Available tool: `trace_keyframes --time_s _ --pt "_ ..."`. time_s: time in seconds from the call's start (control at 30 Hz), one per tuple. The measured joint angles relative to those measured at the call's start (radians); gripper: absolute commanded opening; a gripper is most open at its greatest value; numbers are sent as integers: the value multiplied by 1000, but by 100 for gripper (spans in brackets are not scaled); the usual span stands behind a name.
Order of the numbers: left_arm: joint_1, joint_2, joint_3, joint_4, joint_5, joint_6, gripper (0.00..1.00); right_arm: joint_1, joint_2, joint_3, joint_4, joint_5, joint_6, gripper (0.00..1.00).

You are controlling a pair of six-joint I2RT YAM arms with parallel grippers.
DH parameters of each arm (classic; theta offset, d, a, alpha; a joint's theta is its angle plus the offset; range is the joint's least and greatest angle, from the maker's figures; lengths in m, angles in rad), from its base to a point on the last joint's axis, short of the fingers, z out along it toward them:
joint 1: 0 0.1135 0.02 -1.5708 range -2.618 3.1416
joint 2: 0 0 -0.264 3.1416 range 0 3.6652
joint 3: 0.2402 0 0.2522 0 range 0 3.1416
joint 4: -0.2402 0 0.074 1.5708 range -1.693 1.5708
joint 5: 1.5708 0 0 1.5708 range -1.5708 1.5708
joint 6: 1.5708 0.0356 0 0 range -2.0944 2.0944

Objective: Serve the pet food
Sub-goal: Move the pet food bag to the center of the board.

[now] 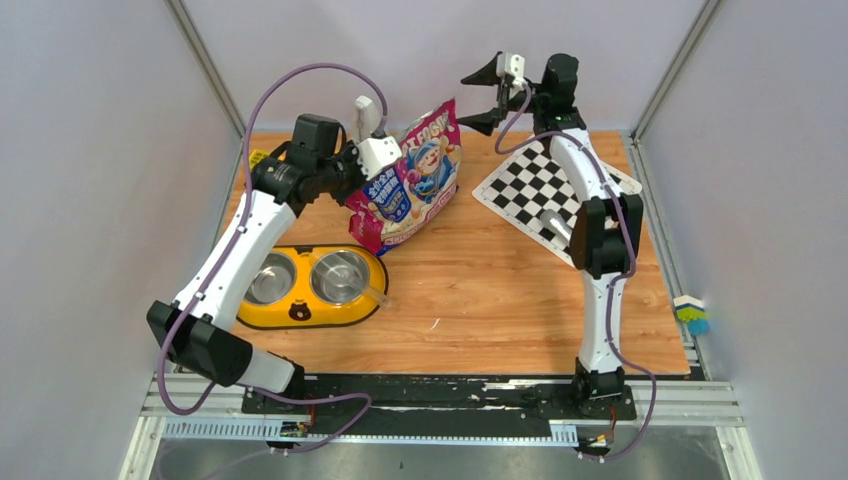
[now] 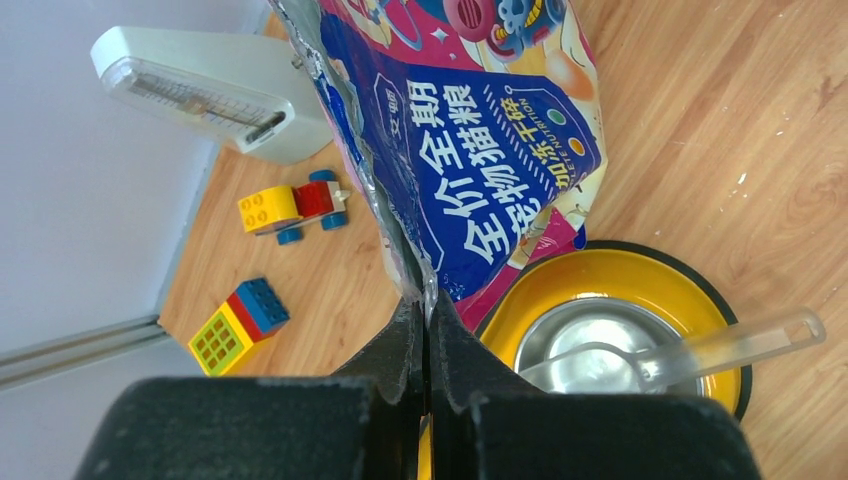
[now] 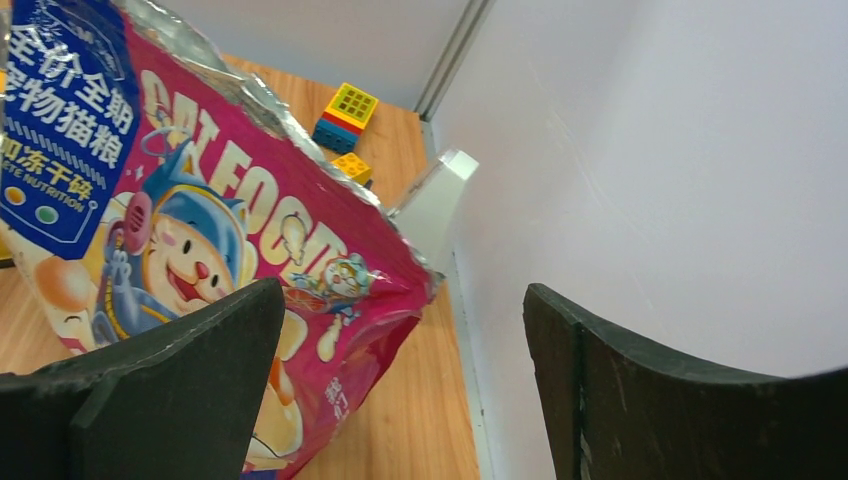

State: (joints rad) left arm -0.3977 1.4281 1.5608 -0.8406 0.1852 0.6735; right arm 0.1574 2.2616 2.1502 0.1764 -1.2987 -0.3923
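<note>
The glossy pink and blue cat-food bag (image 1: 410, 185) hangs tilted above the back left of the table, its lower end over the yellow double-bowl feeder (image 1: 300, 312). My left gripper (image 2: 428, 305) is shut on the bag's crinkled silver edge (image 2: 400, 240). My right gripper (image 1: 482, 97) stands open, raised by the bag's upper right corner; in its own view the bag (image 3: 200, 220) lies against the left finger and nothing is between the fingers. A clear plastic scoop (image 2: 700, 350) rests in one steel bowl (image 2: 590, 345). The pet food itself is hidden; no kibble shows.
A checkerboard mat (image 1: 540, 190) lies at the back right. Toy bricks (image 2: 240, 325), a small toy car (image 2: 292, 207) and a white device (image 2: 215, 95) sit in the back left corner. Walls close in on three sides. A small block (image 1: 692, 315) sits off the right edge.
</note>
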Motion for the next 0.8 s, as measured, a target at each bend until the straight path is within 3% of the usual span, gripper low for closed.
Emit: trace_keyframes --time_s 0.23,0.47,0.53,0.6,0.8 --pt "1 34 51 -41 15 -16 0 -18 44 4 106 7 101 82" --pt "1 37 57 -49 16 -18 3 -26 106 -51 234 -45 302 79" --pt "1 37 57 -49 15 -19 8 -26 113 -72 251 -46 335 77" --pt "1 38 57 -48 15 -20 22 -26 119 -86 264 -44 353 73" --pt "0 48 57 -37 24 -26 47 -19 126 -108 276 -36 373 57"
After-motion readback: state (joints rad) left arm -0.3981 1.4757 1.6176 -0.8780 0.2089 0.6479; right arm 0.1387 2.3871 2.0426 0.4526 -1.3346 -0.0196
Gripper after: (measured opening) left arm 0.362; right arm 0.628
